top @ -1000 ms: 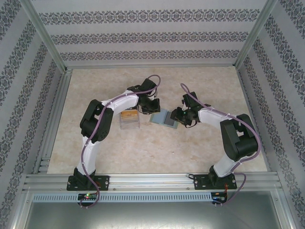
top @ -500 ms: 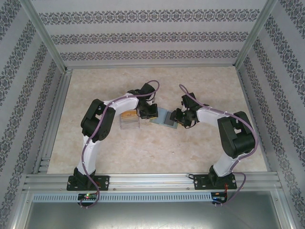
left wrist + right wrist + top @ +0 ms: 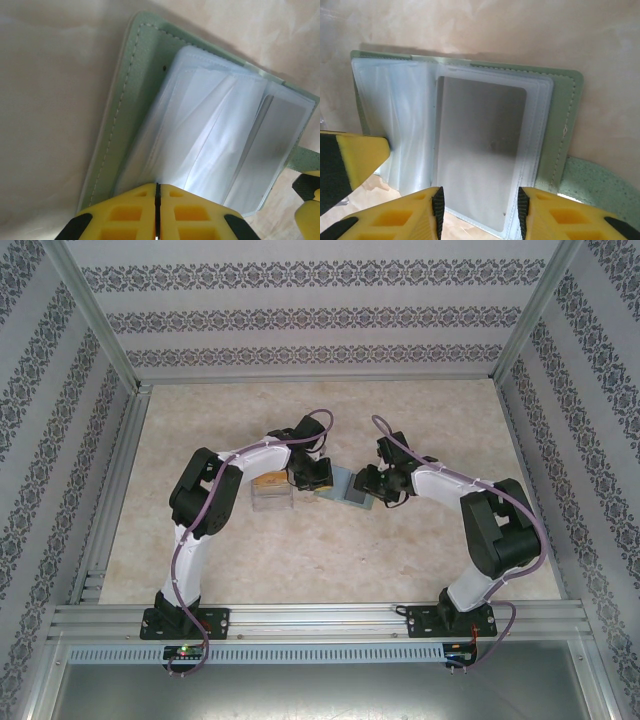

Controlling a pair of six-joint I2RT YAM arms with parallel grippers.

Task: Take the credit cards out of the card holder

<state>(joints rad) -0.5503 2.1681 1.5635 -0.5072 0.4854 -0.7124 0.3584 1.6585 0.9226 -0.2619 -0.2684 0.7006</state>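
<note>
Grey-green soft bifold card holder may drag if the half-open, empty right gripper pinches the clear sleeve; left gripper is closed.

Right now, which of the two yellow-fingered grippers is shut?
The left gripper: its fingers meet at the edge of the soft green bifold card holder; the right gripper stands open, jaws apart.

Lab enclosure (aluminium frame, wallpaper)
</note>
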